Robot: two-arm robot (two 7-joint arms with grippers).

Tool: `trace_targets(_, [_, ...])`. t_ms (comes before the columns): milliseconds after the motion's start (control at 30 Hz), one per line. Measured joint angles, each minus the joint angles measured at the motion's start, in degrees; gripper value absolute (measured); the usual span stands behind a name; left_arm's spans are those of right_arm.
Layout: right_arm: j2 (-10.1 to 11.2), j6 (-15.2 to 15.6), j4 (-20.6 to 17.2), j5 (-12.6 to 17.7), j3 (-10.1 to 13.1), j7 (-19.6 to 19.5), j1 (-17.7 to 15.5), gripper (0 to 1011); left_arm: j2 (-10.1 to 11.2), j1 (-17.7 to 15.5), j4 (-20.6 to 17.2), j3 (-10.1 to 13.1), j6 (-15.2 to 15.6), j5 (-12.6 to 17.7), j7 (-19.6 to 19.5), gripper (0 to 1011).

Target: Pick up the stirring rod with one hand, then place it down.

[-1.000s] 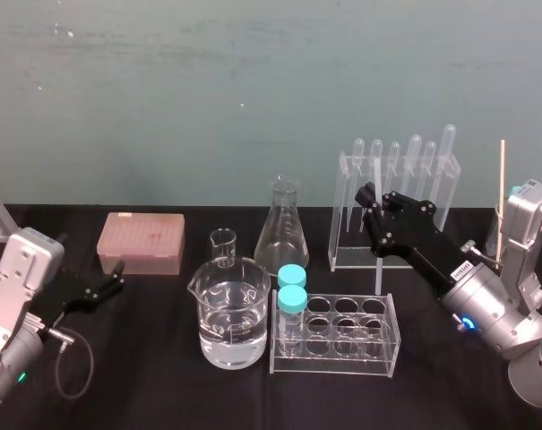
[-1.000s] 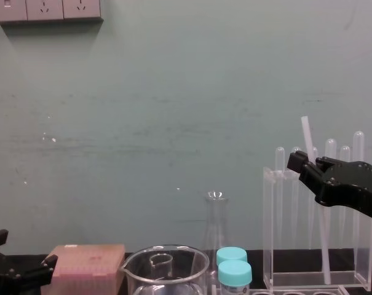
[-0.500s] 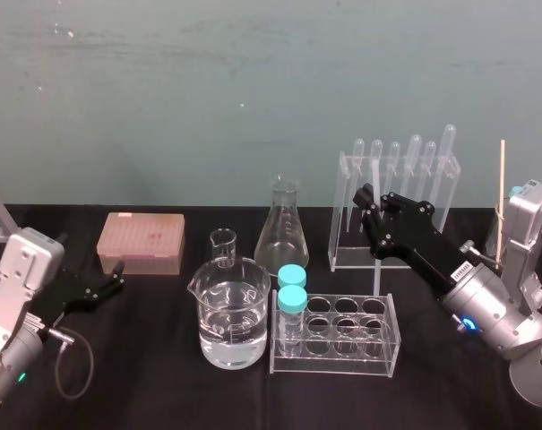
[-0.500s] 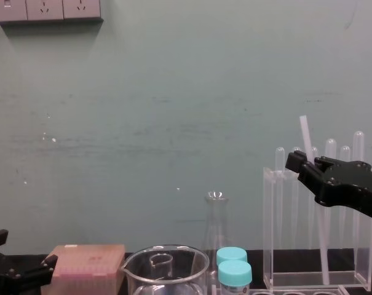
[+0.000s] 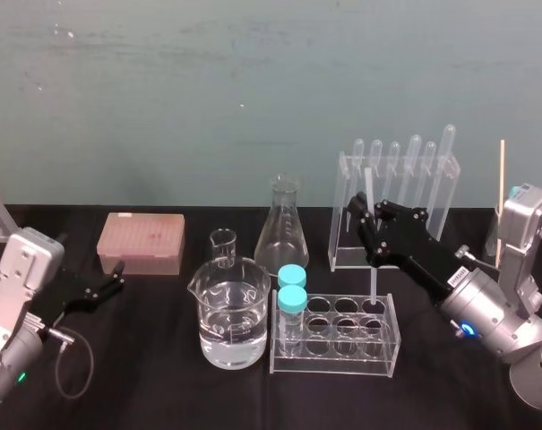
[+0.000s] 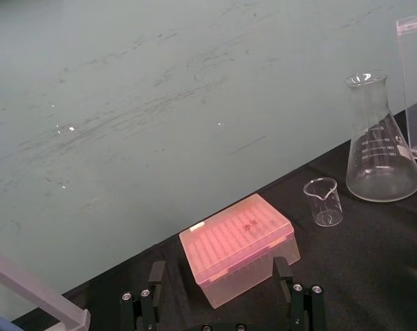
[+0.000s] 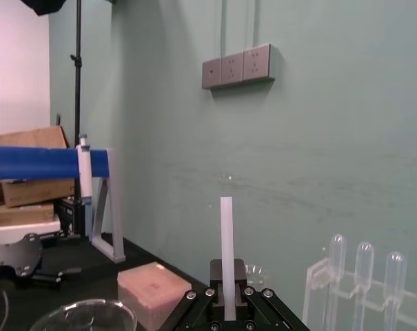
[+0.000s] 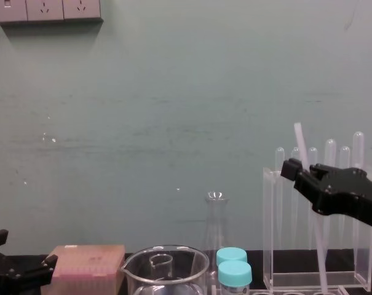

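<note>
My right gripper (image 5: 364, 220) is shut on the stirring rod (image 5: 375, 279), a thin translucent whitish rod held nearly upright. It hangs in front of the tall clear tube rack (image 5: 339, 215). The rod's top sticks out above the fingers and its lower end hangs over the back of the low clear rack (image 5: 333, 360). In the chest view the rod (image 8: 299, 140) leans slightly through the gripper (image 8: 290, 169). The right wrist view has the rod (image 7: 227, 248) rising straight from the closed gripper (image 7: 226, 301). My left gripper (image 5: 111, 280) rests open at the left, near the pink box (image 5: 141, 240).
A beaker of water (image 5: 235, 315), a small beaker (image 5: 223, 246) and an Erlenmeyer flask (image 5: 282, 228) stand mid-table. Two blue-capped vials (image 5: 292, 288) sit in the low rack. A thin wooden stick (image 5: 502, 179) stands at the far right. The left wrist view faces the pink box (image 6: 237, 247).
My right gripper has moved a little left and lower with the rod, which now leans slightly. The left arm has not moved.
</note>
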Motion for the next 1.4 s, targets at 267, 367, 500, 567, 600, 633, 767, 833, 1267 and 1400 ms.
trace_targets(267, [-0.3, 0.8, 2.9, 0.3, -0.7, 1.2, 1.1, 72, 0.0, 0.0, 0.0, 0.0, 0.0, 0.0, 0.0, 1000])
trace_targets(367, [-0.5, 1.4, 4.5, 0.7, -1.0, 1.8, 1.8, 71, 0.0, 0.0, 0.0, 0.0, 0.0, 0.0, 0.0, 1000])
trace_targets(500, [-0.8, 1.9, 6.4, 0.7, -1.6, 2.2, 2.7, 71, 0.0, 0.0, 0.0, 0.0, 0.0, 0.0, 0.0, 1000])
trace_targets(567, [-0.9, 2.0, 7.3, 0.6, -1.9, 2.3, 3.1, 72, 0.0, 0.0, 0.0, 0.0, 0.0, 0.0, 0.0, 1000])
trace_targets(600, [-1.0, 2.2, 8.1, 0.3, -2.2, 2.5, 3.6, 71, 0.0, 0.0, 0.0, 0.0, 0.0, 0.0, 0.0, 1000])
trace_targets(633, [-1.1, 2.2, 8.4, 0.2, -2.3, 2.5, 3.7, 71, 0.0, 0.0, 0.0, 0.0, 0.0, 0.0, 0.0, 1000])
trace_targets(767, [-1.3, 2.8, 10.0, -0.2, -2.9, 2.7, 4.4, 72, 0.0, 0.0, 0.0, 0.0, 0.0, 0.0, 0.0, 1000])
trace_targets(833, [-1.3, 3.3, 10.6, -0.2, -3.1, 2.7, 4.7, 72, 0.0, 0.0, 0.0, 0.0, 0.0, 0.0, 0.0, 1000])
trace_targets(1267, [-1.2, 4.5, 11.2, -0.8, -3.4, 2.3, 4.9, 71, 0.0, 0.0, 0.0, 0.0, 0.0, 0.0, 0.0, 1000])
trace_targets(1400, [-1.2, 4.4, 11.1, -0.8, -3.4, 2.3, 4.9, 72, 0.0, 0.0, 0.0, 0.0, 0.0, 0.0, 0.0, 1000])
